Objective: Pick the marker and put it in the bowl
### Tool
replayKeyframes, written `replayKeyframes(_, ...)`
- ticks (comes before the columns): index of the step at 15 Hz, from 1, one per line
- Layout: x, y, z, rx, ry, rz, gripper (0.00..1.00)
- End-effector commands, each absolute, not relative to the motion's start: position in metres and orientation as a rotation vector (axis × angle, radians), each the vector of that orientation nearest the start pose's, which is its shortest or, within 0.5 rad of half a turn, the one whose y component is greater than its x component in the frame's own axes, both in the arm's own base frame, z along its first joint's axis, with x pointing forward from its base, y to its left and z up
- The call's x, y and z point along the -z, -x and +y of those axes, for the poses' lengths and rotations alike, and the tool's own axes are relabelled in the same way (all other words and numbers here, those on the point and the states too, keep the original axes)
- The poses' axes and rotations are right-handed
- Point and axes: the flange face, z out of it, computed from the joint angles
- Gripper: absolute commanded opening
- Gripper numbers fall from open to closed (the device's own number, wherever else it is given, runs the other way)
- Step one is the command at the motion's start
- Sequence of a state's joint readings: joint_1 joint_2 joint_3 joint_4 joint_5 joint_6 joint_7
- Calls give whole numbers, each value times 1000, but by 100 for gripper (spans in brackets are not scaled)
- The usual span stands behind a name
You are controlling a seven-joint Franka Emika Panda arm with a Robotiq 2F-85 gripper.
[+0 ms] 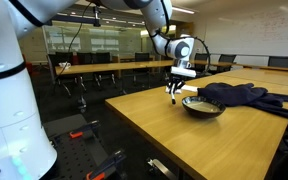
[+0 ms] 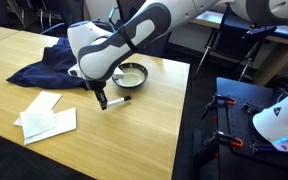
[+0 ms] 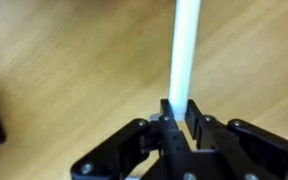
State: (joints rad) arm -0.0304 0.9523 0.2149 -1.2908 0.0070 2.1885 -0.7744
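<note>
My gripper [image 3: 181, 118] is shut on a white marker [image 3: 187, 50], which sticks out straight from between the fingers over the wooden table. In both exterior views the gripper [image 1: 176, 88] [image 2: 101, 98] hangs just above the table, next to the bowl. The marker's tip [image 1: 174, 99] points down, close to the tabletop. The shallow dark bowl [image 1: 202, 106] [image 2: 132, 75] stands on the table right beside the gripper and looks empty.
A dark blue cloth [image 1: 239, 95] [image 2: 46, 66] lies behind the bowl. White papers [image 2: 48, 116] lie near the table's front. The table edge [image 2: 180, 110] is close; red-and-black equipment [image 2: 246, 105] stands beyond it.
</note>
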Motion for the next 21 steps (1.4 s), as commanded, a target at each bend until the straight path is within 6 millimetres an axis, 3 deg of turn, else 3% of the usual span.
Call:
replayKeyframes(1,-226,-737,107,98,2652,-1135,5)
replayKeyframes(4,-269,-745,82,208,2699,-1191,5)
replayKeyframes(6,-278,-751,48,252,2748,-1189,5)
replayKeyframes(11,-243,-752,-30,274,2847,-1058,5)
replayKeyframes(14,-224,-746,-55,240,2893,-985,5)
replayKeyframes(17,-219,-735,-64,152,2945,-984,6)
replayKeyframes(18,-218,-732,-64,120,2968,-978,45)
replayKeyframes(19,-219,-730,-63,104,2956,-997,46)
replayKeyframes(21,-224,-725,-59,80,2980,-975,59)
